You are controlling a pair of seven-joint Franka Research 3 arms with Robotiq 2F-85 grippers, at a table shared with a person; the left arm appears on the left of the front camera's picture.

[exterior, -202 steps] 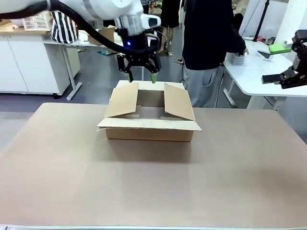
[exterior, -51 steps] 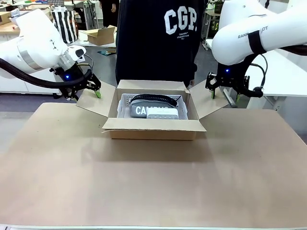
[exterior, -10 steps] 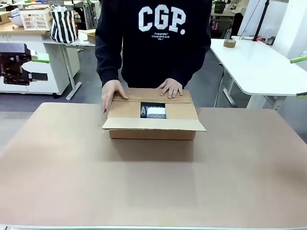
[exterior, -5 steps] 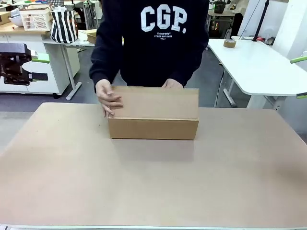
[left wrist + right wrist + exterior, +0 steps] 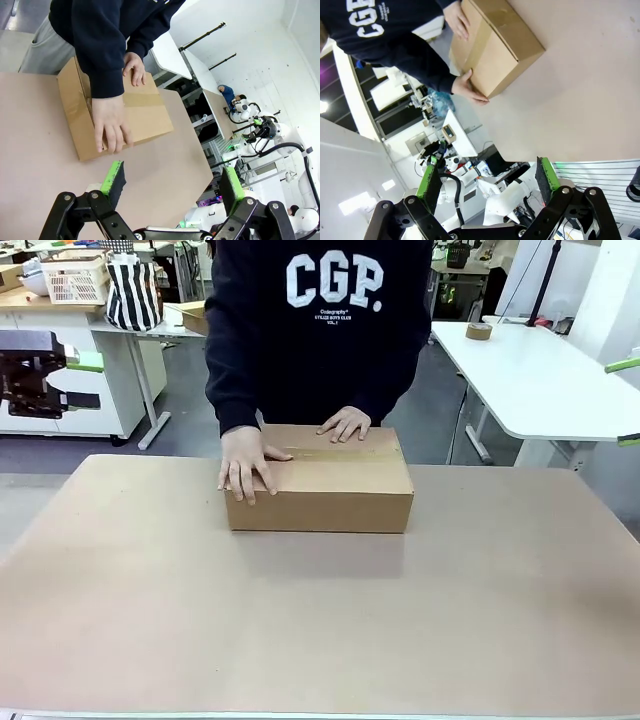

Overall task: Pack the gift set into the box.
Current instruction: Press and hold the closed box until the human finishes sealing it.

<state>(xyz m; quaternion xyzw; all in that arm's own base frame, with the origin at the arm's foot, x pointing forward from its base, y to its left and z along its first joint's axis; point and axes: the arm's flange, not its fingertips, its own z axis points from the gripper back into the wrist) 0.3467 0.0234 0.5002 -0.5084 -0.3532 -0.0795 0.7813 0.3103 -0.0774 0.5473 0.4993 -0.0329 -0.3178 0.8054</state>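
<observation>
1. Brown tabletop (image 5: 320, 640) takes up the near side of the room. A white side table (image 5: 520, 375) with a tape roll (image 5: 480, 331) stands far right, and a striped bag (image 5: 133, 295) and white basket (image 5: 75, 282) sit on a counter far left
2. Cardboard box (image 5: 330, 490) sits at the far middle of the tabletop, flaps folded down flat. It is closed, so whatever is inside is hidden
3. From my left wrist view the box (image 5: 145, 112) shows a darker tape strip (image 5: 147, 97) across its top
4. Person in a dark sweatshirt (image 5: 320, 340) printed "CGP." stands just behind the box at the far edge
5. Person's flat hand (image 5: 245, 462) lies palm down on the top corner toward my left side, fingers over the front edge. Person's second hand (image 5: 347, 423) rests on the far edge of the top
6. My left gripper (image 5: 88, 380) hangs off the table's left side, well apart from the box. Jaws are wide apart with nothing between the green pads (image 5: 114, 177)
7. My right gripper (image 5: 628, 402) is at the right edge, also well apart from the box. Jaws are spread wide with nothing between the pads (image 5: 542, 180), and the box (image 5: 502, 47) and both hands show far off in my right wrist view
</observation>
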